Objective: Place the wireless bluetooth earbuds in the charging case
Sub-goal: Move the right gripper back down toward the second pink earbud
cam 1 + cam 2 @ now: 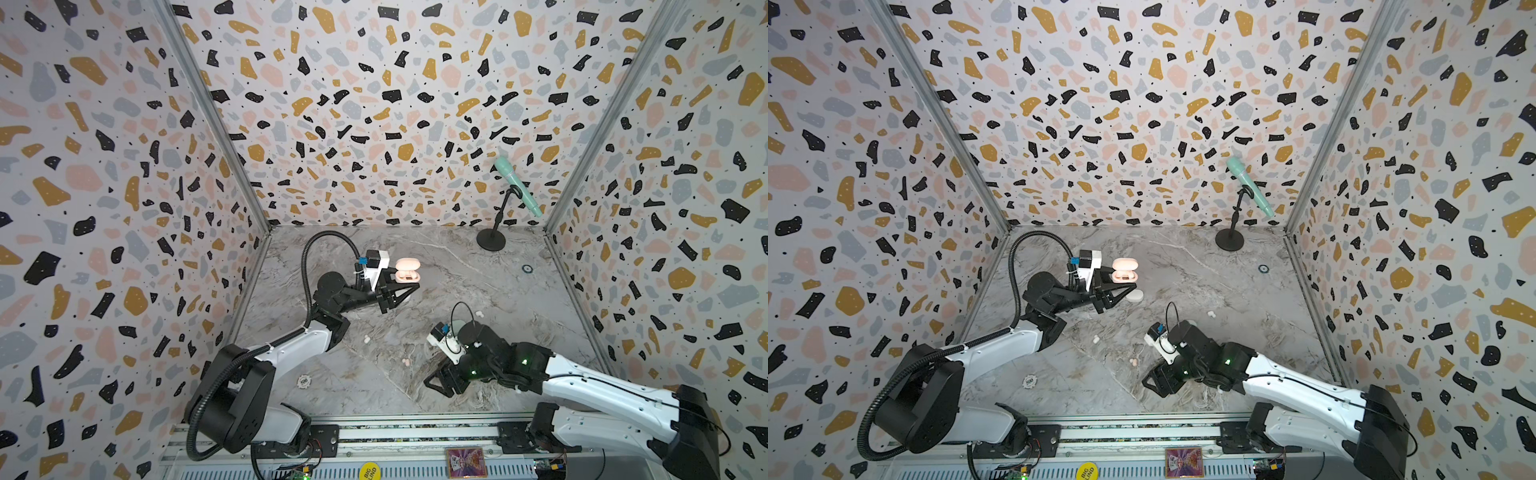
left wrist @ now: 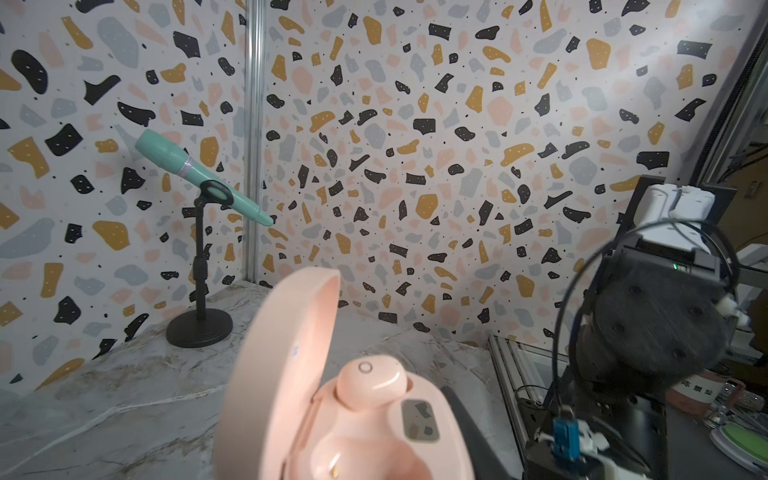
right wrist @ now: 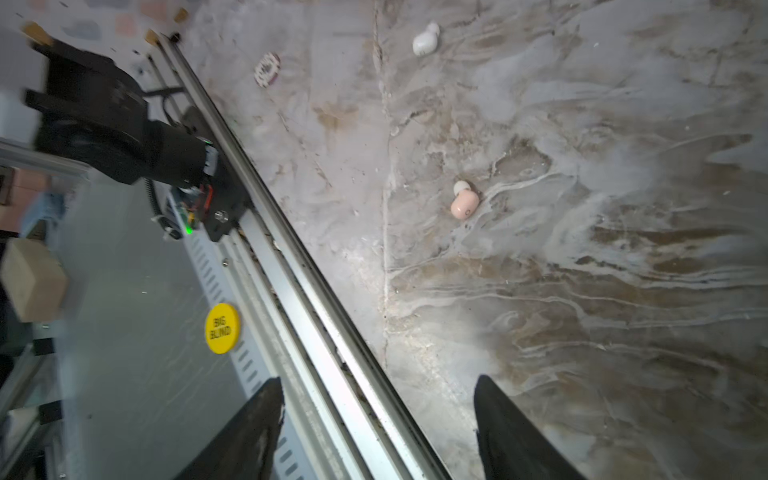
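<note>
In both top views the left gripper (image 1: 405, 290) is clamped round the base of the pink charging case (image 1: 407, 271). The case is a smooth, glossy pebble with its rounded lid hinged up, over the veined grey marble tabletop (image 1: 478, 266). A flat white oval (image 1: 1137, 296) peeks out just under the case. It is perhaps another case, but the fingers hide part of it. Well apart from the case, toward the aluminium front rail (image 1: 415, 432), lie a bean-shaped white earbud (image 1: 366, 339) and a pale pink earbud (image 1: 407, 363). A second white earbud (image 1: 1211, 314) lies off to the case's right. The right gripper (image 1: 436, 384) hangs low, farther from the case than the pale pink earbud.

In the left wrist view the case fills the foreground. A seated pink earbud (image 2: 370, 380) rests in one moulded well, and the neighbouring well shows a small gold contact.

In the right wrist view the right gripper's tapered black fingers (image 3: 257, 428) stand wide apart with only marble and rail between them. The pale pink earbud lies on the marble beyond them, untouched.
</note>
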